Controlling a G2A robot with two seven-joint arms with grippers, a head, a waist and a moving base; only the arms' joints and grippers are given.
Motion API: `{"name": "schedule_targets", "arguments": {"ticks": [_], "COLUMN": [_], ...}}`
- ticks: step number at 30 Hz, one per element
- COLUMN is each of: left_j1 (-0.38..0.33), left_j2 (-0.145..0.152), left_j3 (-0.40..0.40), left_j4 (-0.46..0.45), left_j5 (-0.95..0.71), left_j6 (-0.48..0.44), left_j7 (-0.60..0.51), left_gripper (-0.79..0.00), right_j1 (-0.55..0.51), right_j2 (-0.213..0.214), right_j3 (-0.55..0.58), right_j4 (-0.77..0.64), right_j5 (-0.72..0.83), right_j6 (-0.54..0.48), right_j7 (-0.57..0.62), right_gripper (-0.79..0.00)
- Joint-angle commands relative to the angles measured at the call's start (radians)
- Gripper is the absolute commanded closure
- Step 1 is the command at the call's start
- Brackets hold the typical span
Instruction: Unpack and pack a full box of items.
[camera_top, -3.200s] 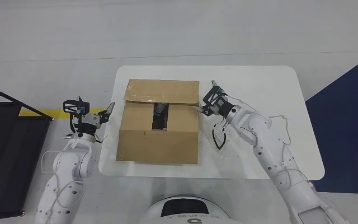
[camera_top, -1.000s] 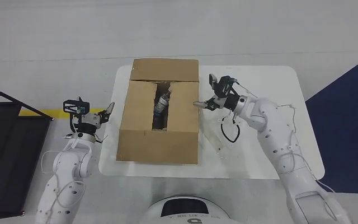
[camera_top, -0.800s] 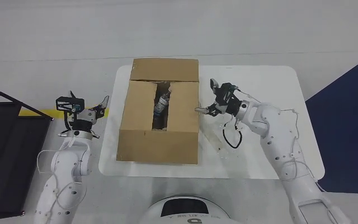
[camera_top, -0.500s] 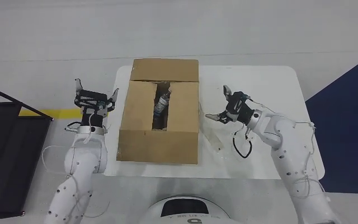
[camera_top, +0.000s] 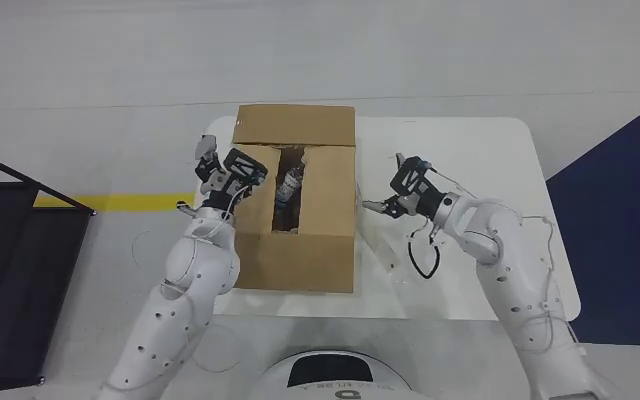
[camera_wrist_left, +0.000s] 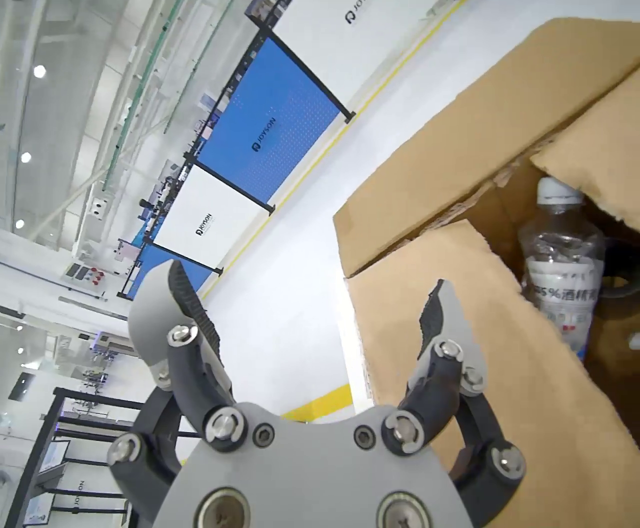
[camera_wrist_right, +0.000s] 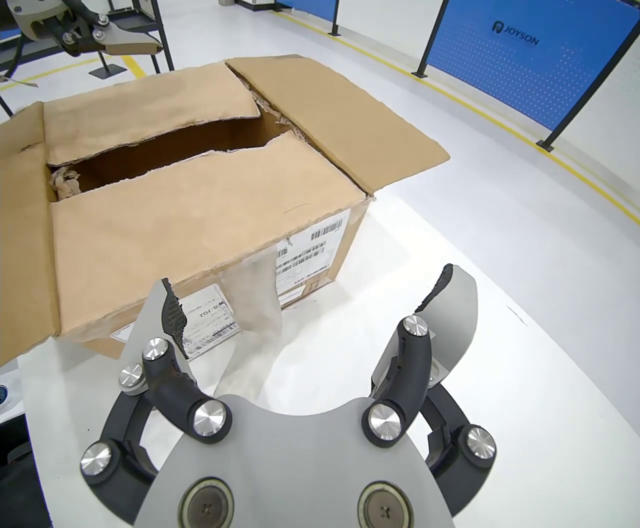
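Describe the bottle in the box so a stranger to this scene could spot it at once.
On the white table stands a cardboard box, its two long top flaps folded nearly shut. In the dark gap between them shows a clear plastic bottle with a white cap and white label, the only see-through thing visible there.

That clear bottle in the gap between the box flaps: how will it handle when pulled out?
The bottle looks like thin clear plastic, so it probably dents under a hard squeeze. Its smooth round body may slip, or roll once laid down. The gap between the flaps is narrow, so it will likely catch there.
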Motion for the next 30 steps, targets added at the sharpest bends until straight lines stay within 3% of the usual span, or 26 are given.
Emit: {"name": "schedule_targets", "arguments": {"ticks": [1,11,19,30], "left_j1": [-0.006,-0.027,-0.052,-0.072], "left_j2": [-0.002,-0.01,-0.012,-0.017], "left_j3": [0.017,0.027,-0.011,0.0], "left_j4": [0.021,0.059,0.066,0.063], "left_j5": [0.047,-0.07,-0.333,-0.433], "left_j6": [-0.012,-0.207,-0.42,-0.463], "left_j7": [-0.013,0.001,-0.015,-0.008], "left_gripper": [-0.785,-0.785,-0.785,-0.785], "right_j1": [0.023,0.073,0.074,0.095], "right_j2": [-0.003,-0.01,-0.008,-0.01], "right_j3": [-0.019,-0.057,-0.063,-0.082], "right_j4": [0.016,0.066,0.068,0.092], "right_j5": [0.01,0.066,0.073,0.102], "right_j6": [0.015,0.068,0.076,0.105], "right_j7": [0.024,0.06,0.06,0.1], "right_gripper": [-0.785,-0.785,-0.785,-0.785]}}
